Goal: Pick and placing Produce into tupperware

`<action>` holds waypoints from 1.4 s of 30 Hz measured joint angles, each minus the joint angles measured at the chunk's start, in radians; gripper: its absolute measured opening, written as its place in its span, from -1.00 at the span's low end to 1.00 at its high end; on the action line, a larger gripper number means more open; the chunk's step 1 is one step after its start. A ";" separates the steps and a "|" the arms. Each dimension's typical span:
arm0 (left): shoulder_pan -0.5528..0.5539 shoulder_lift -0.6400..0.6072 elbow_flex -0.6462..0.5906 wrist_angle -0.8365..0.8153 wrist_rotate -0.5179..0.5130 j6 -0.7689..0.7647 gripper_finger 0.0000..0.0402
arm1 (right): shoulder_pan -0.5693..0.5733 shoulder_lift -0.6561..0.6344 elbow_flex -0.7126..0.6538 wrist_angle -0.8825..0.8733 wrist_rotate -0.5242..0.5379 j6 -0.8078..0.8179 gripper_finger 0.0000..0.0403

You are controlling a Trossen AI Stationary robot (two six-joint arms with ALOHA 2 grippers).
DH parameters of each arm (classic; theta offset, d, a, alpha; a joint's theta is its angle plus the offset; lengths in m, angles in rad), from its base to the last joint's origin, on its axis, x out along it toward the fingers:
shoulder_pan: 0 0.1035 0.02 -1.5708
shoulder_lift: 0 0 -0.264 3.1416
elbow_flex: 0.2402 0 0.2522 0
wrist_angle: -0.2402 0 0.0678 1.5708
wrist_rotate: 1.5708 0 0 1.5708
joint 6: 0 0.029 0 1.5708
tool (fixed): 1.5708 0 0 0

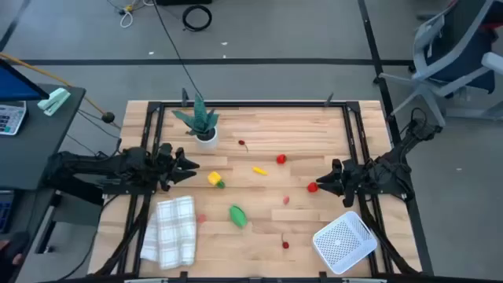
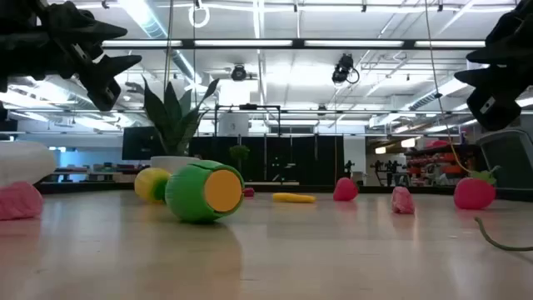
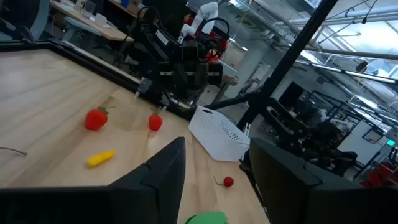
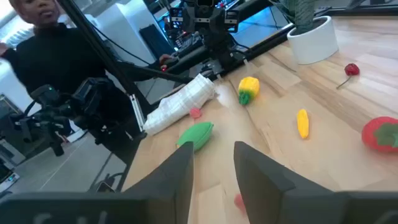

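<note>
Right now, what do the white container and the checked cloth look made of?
White rectangular gridded container: looks like matte moulded plastic, given its perforated mesh walls and rigid rounded corners. White checked folded cloth: probably woven fabric, soft finish, with folds and rumpled edges.

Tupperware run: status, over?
Left claw and right claw both open, empty, above the table. White gridded plastic tupperware empty; green toy vegetable and other produce loose on the wood. White checked folded cloth lies off to the side.
</note>
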 joint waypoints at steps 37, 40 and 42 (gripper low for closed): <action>0.000 0.000 0.000 0.000 0.000 0.000 -0.09 | 0.000 0.000 0.000 0.000 0.000 0.000 -0.38; 0.000 0.000 0.000 0.000 0.000 0.000 -0.10 | 0.000 0.000 0.000 0.000 0.000 0.000 -0.38; 0.000 0.000 0.000 0.002 0.000 0.000 -0.09 | 0.000 0.000 0.000 0.000 0.000 0.000 -0.38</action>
